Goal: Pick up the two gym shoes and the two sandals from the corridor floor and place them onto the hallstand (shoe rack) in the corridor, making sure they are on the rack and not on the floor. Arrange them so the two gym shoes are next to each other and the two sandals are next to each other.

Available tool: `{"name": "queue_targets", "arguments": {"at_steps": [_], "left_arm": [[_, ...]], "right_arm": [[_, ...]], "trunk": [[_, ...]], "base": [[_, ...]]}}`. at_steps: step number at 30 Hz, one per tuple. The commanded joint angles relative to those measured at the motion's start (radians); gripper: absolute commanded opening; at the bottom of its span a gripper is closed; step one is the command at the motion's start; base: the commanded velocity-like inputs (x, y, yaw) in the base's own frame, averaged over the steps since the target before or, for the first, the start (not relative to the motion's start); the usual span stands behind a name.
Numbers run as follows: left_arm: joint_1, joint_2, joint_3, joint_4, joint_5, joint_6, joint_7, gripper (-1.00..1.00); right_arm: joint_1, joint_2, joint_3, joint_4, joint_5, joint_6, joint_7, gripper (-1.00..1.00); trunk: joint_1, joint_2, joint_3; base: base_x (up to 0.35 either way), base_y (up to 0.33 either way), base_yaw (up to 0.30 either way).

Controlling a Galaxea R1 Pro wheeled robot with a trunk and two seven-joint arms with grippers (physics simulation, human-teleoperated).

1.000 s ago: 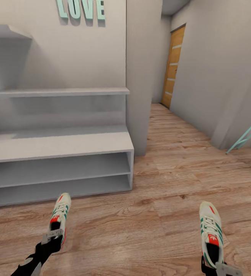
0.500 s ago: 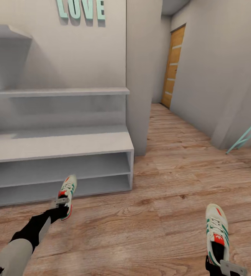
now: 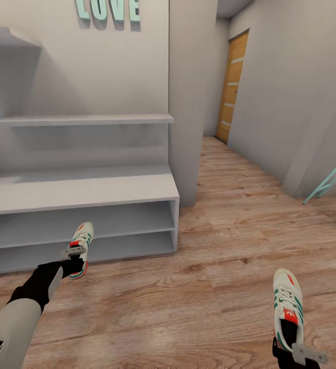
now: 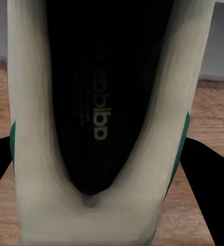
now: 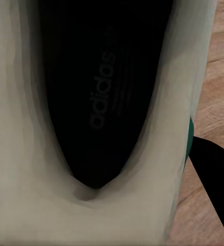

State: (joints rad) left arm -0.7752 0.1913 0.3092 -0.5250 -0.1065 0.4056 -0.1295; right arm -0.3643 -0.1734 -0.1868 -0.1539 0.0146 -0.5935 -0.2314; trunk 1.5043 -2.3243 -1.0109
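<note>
The left fingers (image 3: 74, 254) are clamped on one sneaker (image 3: 80, 248), held before the shoe rack (image 3: 80, 192); the right fingers (image 3: 297, 353) clamp the other sneaker (image 3: 287, 307) over the floor (image 3: 188, 302).

2 cream gym shoes (image 3: 80, 245) (image 3: 287, 306) held aloft before the white hallstand (image 3: 85, 192).

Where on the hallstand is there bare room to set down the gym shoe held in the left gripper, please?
The hallstand is bare throughout: its broad top and both open tiers beneath. The gym shoe in the left gripper hangs before the lower tiers. Nothing crowds it.
</note>
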Motion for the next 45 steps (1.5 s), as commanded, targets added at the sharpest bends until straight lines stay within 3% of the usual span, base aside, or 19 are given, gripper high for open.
{"name": "queue_targets", "arguments": {"at_steps": [1,17,35,45], "left_arm": [[-0.001,0.001,0.007,-0.011,-0.010,0.012,-0.008,-1.00],[0.009,0.011,0.006,-0.031,-0.010,0.023,-0.005,-1.00],[0.012,0.011,0.011,-0.035,-0.010,0.017,-0.004,-1.00],[0.012,0.011,0.012,-0.035,-0.010,0.016,0.001,-1.00]], "right_arm": [[-0.001,0.000,-0.002,0.001,0.002,-0.003,-0.002,-1.00],[-0.001,0.000,-0.002,0.001,0.002,-0.003,-0.002,-1.00],[-0.001,-0.001,0.003,0.002,0.008,-0.006,0.000,-1.00],[-0.001,-0.001,0.003,0.002,0.008,-0.006,0.000,-1.00]], "trunk": [[0.004,-0.008,-0.005],[0.065,-0.120,-0.081],[0.065,-0.120,-0.085],[0.065,-0.120,-0.085]], "base": [[0.000,0.000,0.000],[0.000,0.000,0.000],[0.004,0.000,0.000],[0.238,0.027,0.000]]}}
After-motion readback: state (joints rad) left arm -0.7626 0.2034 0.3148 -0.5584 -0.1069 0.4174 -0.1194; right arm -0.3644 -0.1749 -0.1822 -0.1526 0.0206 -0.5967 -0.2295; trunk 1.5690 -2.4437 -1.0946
